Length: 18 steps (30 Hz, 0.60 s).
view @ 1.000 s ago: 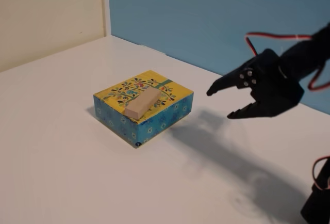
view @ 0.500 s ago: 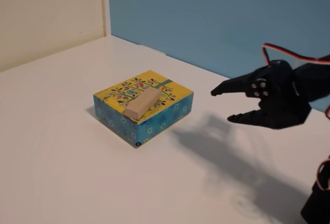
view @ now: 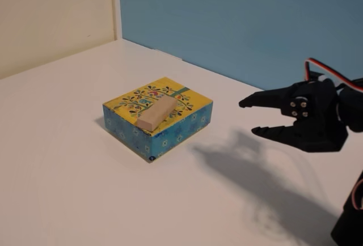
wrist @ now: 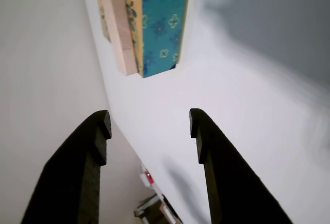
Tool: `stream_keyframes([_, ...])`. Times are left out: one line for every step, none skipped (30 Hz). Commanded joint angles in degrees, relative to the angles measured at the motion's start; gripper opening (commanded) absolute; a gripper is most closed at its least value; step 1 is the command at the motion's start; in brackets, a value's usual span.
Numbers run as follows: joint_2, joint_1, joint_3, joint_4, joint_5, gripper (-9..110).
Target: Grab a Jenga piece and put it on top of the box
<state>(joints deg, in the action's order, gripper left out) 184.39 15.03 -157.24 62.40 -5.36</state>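
Nearest the fixed camera, at the right edge of that view, the black gripper [view: 254, 117] hung above the white tabletop [view: 68, 189] with its fingers [view: 266, 97] spread apart and nothing between them. Compared with a second earlier it had drawn back to the right and dropped a little lower, so the gap between it and the box had widened; the fingers, which had pointed slightly downward, now lay nearly level and pointed left toward the box. A red and white cable [view: 332, 73] arched over the top of the gripper body, and the arm's shadow [view: 255, 172] fell across the tabletop beneath it.

Farther off, left of centre, the box [view: 170, 130] sat flat on the tabletop, yellow floral top up and blue patterned sides showing. The Jenga piece [view: 157, 114] lay flat on that top, near the front left edge, with one end reaching that edge. Neither box nor block had shifted across the earlier pictures.

From the wrist view, the two dark fingers [wrist: 82, 167] framed the bottom of the picture, well apart, with bare tabletop [wrist: 247, 79] between them. Beyond them, at the top edge, the box [wrist: 165, 22] showed a blue side, and the Jenga piece [wrist: 119, 30] lay on its top.

Behind everything in the fixed view stood a blue wall [view: 238, 19] and, to the left, a cream wall [view: 51, 13].
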Motion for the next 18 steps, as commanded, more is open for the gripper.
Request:
stream_keyframes([0.6,-0.1,-0.4,-0.1,-0.2,11])
stream_keyframes([0.6,-0.3,-0.9,-0.3,-0.2,1])
stream_keyframes([0.6,-0.3,-1.4,-0.1,-0.4,0])
stream_keyframes([0.6,-0.3,-1.9,0.1,-0.4,0])
stream_keyframes([0.6,-0.3,-2.5,0.2,-0.4,0])
stream_keyframes([0.6,-0.3,-3.1,0.3,-0.4,0])
stream_keyframes([0.6,-0.3,-3.4,0.6,-0.4,0])
stream_keyframes([0.6,-0.3,-3.7,1.1,-0.5,0])
stream_keyframes([0.6,-0.2,-4.0,1.7,-0.8,0])
stream_keyframes([0.6,0.0,-4.2,2.0,-1.0,0])
stream_keyframes([0.6,0.0,-4.7,2.2,-1.3,0])
stream_keyframes([0.6,0.0,-5.1,2.5,-1.6,0])
stream_keyframes([0.6,0.1,-5.6,2.7,-1.7,0])
stream_keyframes([0.6,0.1,-6.1,2.9,-2.0,0])
stream_keyframes([0.6,0.2,-6.5,3.2,-2.4,0])
stream_keyframes([0.6,0.4,-7.0,3.3,-2.5,0])
stream_keyframes([0.6,0.6,-7.5,3.4,-2.7,0])
stream_keyframes([0.6,0.9,-7.8,3.8,-2.9,0])
